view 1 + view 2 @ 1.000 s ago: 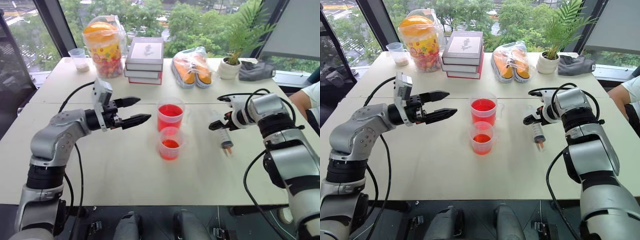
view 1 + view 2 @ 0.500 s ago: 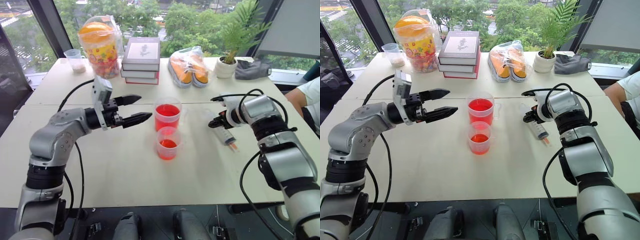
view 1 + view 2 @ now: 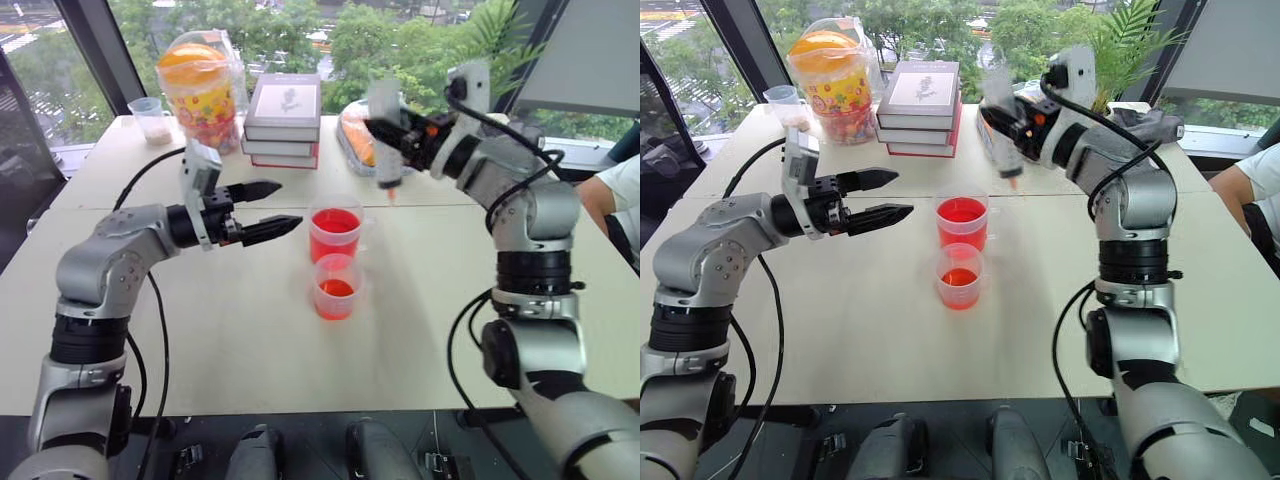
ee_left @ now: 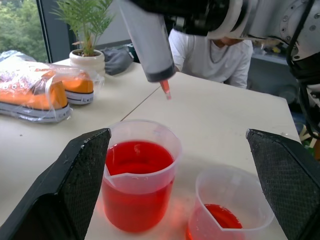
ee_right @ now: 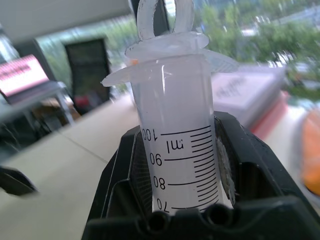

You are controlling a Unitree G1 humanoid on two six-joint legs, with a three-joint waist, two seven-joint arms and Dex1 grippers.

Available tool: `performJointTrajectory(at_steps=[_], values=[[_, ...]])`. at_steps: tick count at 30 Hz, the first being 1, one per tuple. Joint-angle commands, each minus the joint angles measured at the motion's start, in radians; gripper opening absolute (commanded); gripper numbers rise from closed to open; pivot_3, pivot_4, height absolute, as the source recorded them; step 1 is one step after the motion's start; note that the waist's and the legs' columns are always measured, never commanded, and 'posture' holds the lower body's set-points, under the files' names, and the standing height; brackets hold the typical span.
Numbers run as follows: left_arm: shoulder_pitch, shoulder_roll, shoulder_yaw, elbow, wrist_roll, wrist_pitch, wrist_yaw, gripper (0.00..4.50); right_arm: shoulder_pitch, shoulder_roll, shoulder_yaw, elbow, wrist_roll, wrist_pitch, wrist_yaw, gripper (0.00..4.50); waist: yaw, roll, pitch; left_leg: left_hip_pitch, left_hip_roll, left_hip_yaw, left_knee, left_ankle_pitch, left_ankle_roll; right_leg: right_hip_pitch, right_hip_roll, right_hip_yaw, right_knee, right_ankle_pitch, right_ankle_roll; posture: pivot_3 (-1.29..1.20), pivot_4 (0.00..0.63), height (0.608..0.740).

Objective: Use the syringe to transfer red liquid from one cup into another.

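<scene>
One syringe [image 3: 385, 140] | clamped upright in right gripper [image 3: 400, 133], tip behind and right of larger cup [image 3: 339, 235] | left gripper [image 3: 270, 208] spread wide, empty, beside cups

Silver-grey rounded arm shells, black bands at each joint, black cables looping loose alongside both forearms. A pale grey camera block sits on each wrist. The left gripper [image 3: 260, 208] and right gripper [image 3: 392, 133] carry tapered black fingers [image 4: 75, 180] with finely textured pads.

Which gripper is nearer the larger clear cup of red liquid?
Left. The left gripper hovers open just beside the larger cup; the right gripper holds the syringe up behind and to the right of it.
</scene>
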Motion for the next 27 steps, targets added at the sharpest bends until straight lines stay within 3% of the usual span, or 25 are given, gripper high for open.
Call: performJointTrajectory(at_steps=[1,6,12,27], values=[[-0.032,0.012,0.006,-0.004,0.004,-0.012,-0.011,4.50,0.005,0.038,0.007,-0.064,0.025,-0.098,-0.009,1.38,0.001,0.000,0.000,0.000,0.000,0.000,0.000,0.000,0.000,0.000,0.000,0.000,0.000,0.000,0.000,0.00,0.150,0.740],[-0.063,0.009,-0.002,0.009,0.019,-0.011,-0.017,4.50,0.097,0.154,0.069,-0.020,-0.012,-0.292,-0.029,1.38,0.000,0.000,0.000,0.000,0.000,0.000,0.000,0.000,0.000,0.000,0.000,0.000,0.000,0.000,0.000,0.00,0.150,0.740],[-0.115,0.007,-0.016,0.057,0.038,-0.023,-0.040,4.50,0.188,0.207,0.130,0.066,-0.076,-0.462,-0.040,1.38,-0.001,0.000,0.000,0.000,0.000,0.000,0.000,0.000,0.000,0.000,0.000,0.000,0.000,0.000,0.000,0.00,0.150,0.740],[-0.377,-0.136,-0.085,0.376,0.170,-0.199,-0.098,4.50,0.290,0.223,0.198,0.117,-0.128,-0.554,-0.055,1.38,-0.001,0.000,0.000,0.000,0.000,0.000,0.000,0.000,0.000,0.000,0.000,0.000,0.000,0.000,0.000,0.00,0.150,0.740]])
